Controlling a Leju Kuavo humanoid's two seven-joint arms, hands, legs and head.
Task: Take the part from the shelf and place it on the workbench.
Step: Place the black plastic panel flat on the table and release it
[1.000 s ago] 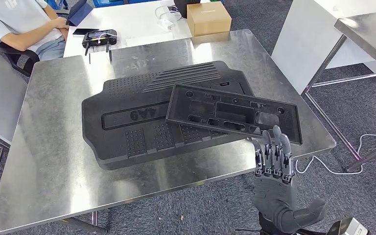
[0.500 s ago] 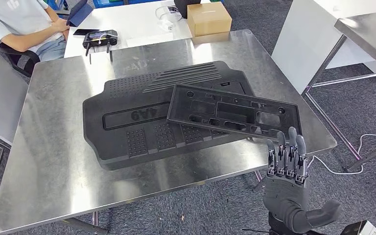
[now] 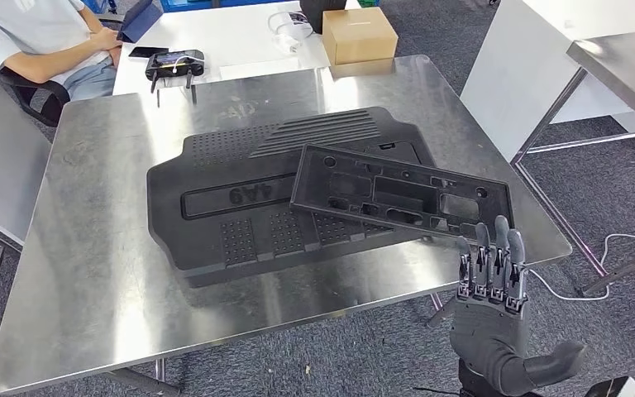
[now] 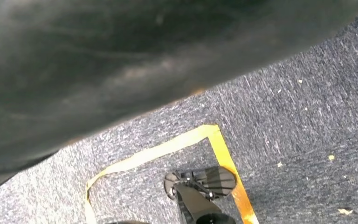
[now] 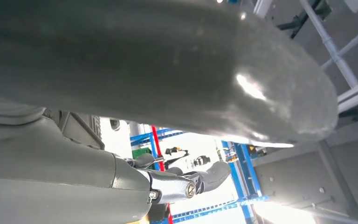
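Note:
A flat black rectangular frame part (image 3: 401,196) with several cut-outs lies tilted on a larger black ribbed panel (image 3: 231,207) marked 4A9, both on the steel workbench (image 3: 91,273). My right hand (image 3: 492,314) hangs just off the bench's front right edge, fingers straight and pointing up, thumb spread to the side, holding nothing. Its fingertips sit just short of the frame part's near right corner, apart from it. In the right wrist view the hand (image 5: 168,70) is a thick grey blur. A dark blurred mass in the left wrist view is my left hand (image 4: 121,60); its fingers are not readable.
A cardboard box (image 3: 365,35) stands at the bench's far edge. Behind it a white table (image 3: 231,33) holds a black controller (image 3: 174,62), with a seated person (image 3: 41,37) at its left. A second steel table (image 3: 620,58) and a cable (image 3: 620,244) are on the right.
My right hand has drawn back from the frame part's near edge, toward me and to the right. The whole view has shifted slightly; the parts lie as before.

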